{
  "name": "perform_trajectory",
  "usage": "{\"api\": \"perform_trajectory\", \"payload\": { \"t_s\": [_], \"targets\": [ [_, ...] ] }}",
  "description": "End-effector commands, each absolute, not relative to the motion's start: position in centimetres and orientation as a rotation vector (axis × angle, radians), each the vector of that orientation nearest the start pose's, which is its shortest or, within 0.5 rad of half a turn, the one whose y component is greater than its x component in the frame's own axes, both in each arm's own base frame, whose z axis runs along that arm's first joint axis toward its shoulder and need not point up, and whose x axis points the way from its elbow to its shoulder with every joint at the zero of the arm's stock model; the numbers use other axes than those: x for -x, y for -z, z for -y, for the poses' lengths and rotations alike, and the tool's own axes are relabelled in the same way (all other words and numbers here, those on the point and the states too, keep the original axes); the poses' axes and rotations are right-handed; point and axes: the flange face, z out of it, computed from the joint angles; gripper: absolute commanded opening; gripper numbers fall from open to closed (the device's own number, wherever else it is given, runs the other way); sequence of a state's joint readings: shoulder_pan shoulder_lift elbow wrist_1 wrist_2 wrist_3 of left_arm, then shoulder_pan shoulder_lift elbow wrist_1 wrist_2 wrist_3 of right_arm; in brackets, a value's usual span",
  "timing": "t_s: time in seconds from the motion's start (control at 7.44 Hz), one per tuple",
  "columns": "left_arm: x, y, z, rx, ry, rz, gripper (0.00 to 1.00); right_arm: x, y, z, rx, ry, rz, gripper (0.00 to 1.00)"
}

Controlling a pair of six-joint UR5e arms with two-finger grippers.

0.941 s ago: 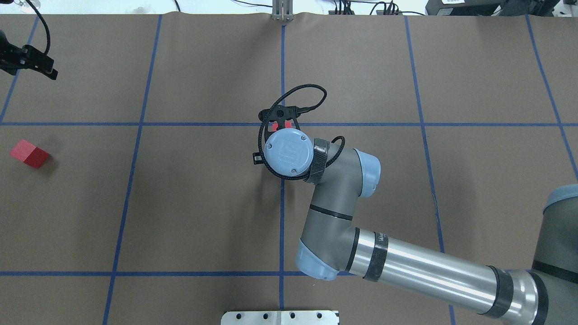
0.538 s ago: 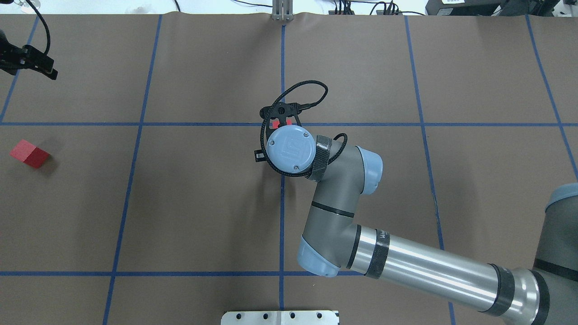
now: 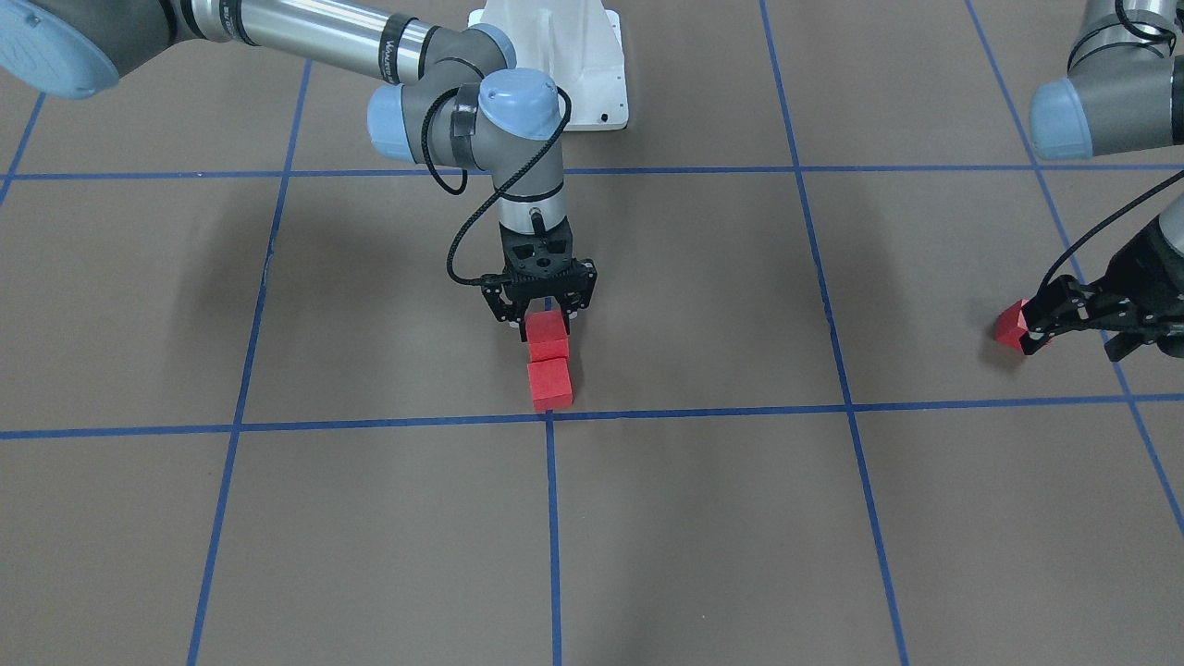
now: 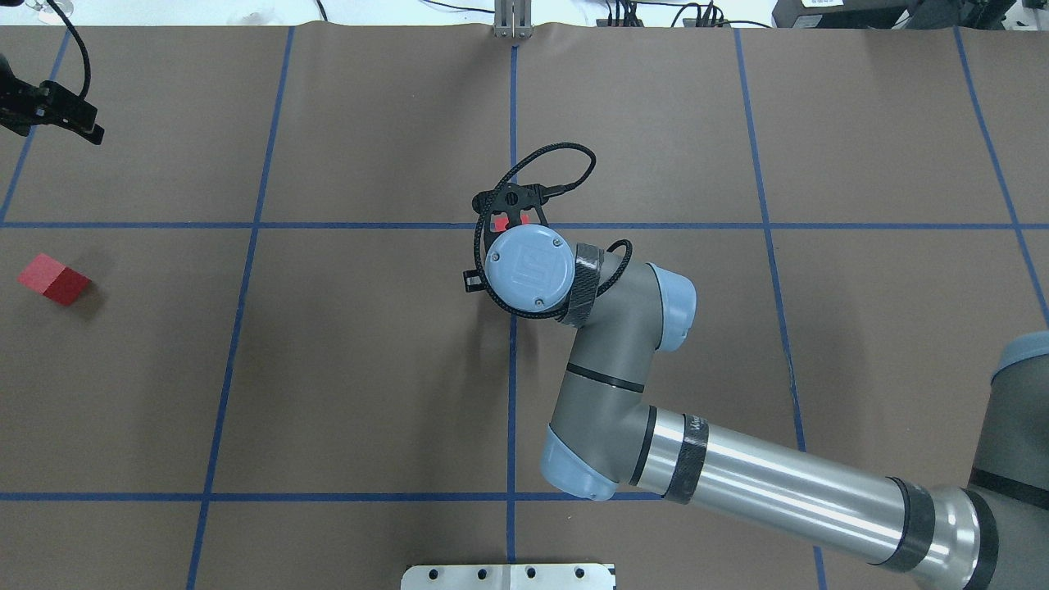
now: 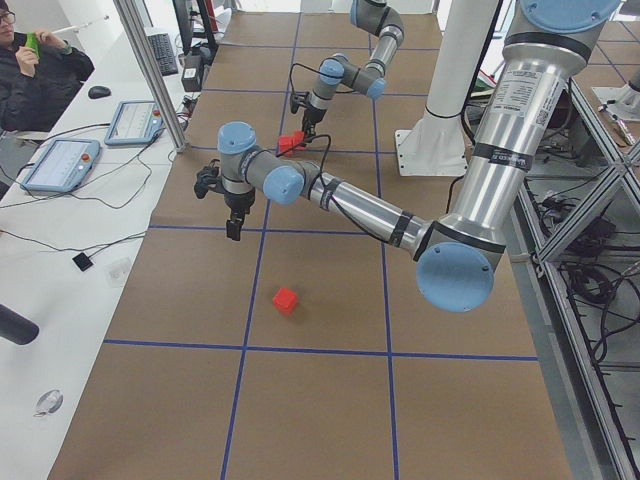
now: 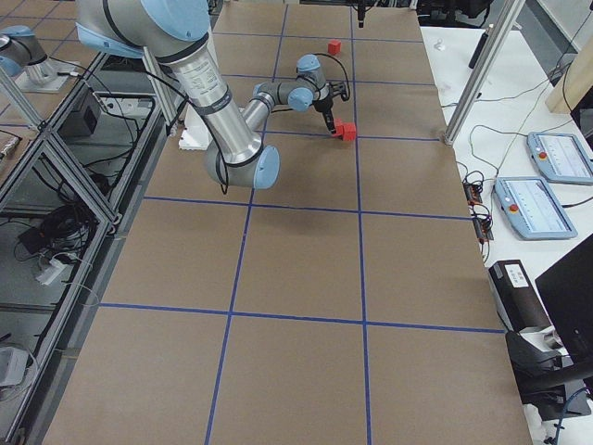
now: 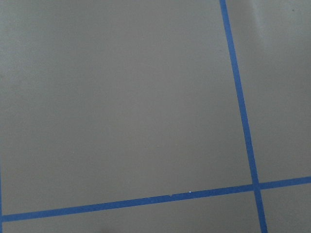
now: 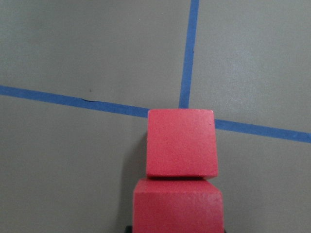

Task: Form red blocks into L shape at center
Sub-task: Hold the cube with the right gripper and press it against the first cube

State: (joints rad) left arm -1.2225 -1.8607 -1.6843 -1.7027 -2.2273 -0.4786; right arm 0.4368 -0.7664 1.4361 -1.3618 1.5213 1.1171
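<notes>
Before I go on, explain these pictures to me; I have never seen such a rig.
Two robot arms work at a brown table gridded with blue tape. One camera faces the robot, one looks down from behind it, two sit at the table's ends, one rides on each wrist. The right gripper straddles one red block; whether it squeezes it I cannot tell. That block touches a second block beside the middle crossing. The left gripper hangs over the table holding no block; the third block lies apart on that side.
</notes>
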Motion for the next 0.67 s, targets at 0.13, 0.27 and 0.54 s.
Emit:
{"api": "perform_trajectory", "payload": {
  "t_s": [0.13, 0.27, 0.54],
  "targets": [
    [-13.94, -43.28, 59.64, -0.215, -0.053, -0.793, 0.99, 62.52, -20.11, 44.49, -0.42, -0.008, 0.771, 0.33],
    [-13.94, -43.28, 59.64, -0.214, -0.051, -0.793, 0.99, 62.52, -20.11, 44.49, -0.42, -0.008, 0.771, 0.34],
    [-13.93, -43.2, 59.62, -0.212, -0.045, -0.794, 0.99, 62.45, -20.23, 44.58, -0.42, -0.011, 0.77, 0.39]
  ]
}}
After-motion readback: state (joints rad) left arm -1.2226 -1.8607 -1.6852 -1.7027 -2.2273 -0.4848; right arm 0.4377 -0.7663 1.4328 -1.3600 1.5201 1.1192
